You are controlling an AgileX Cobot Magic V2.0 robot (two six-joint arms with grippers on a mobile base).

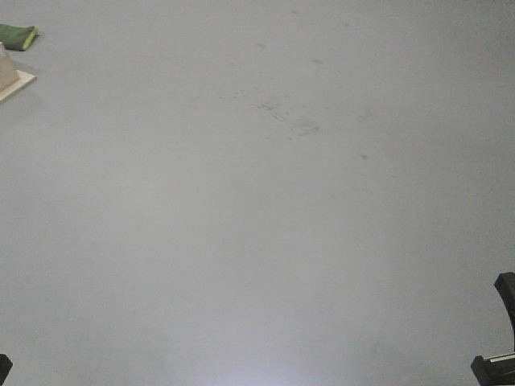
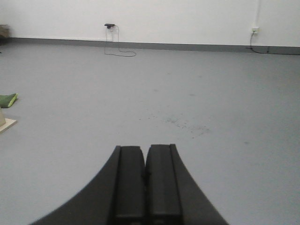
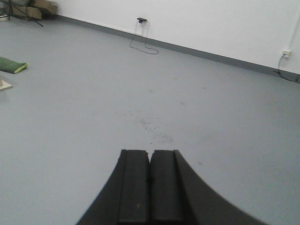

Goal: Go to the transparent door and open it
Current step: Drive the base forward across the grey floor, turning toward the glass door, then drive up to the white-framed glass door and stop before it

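Note:
The transparent door is out of view in all three views. My left gripper (image 2: 145,149) is shut with its two black fingers pressed together and nothing between them, pointing out over the grey floor. My right gripper (image 3: 150,153) is likewise shut and empty, held above the floor. In the front view only dark bits of the arms show: one at the right edge (image 1: 500,338) and a sliver at the bottom left corner (image 1: 4,368).
Grey floor (image 1: 257,201) with a patch of dark specks (image 2: 185,124). A white wall (image 2: 187,18) with a grey skirting runs along the far side, with a charger and trailing cable (image 2: 112,40) and a socket (image 2: 254,29). A green cushion (image 3: 11,64) and a pale wooden base (image 1: 14,80) lie at the left.

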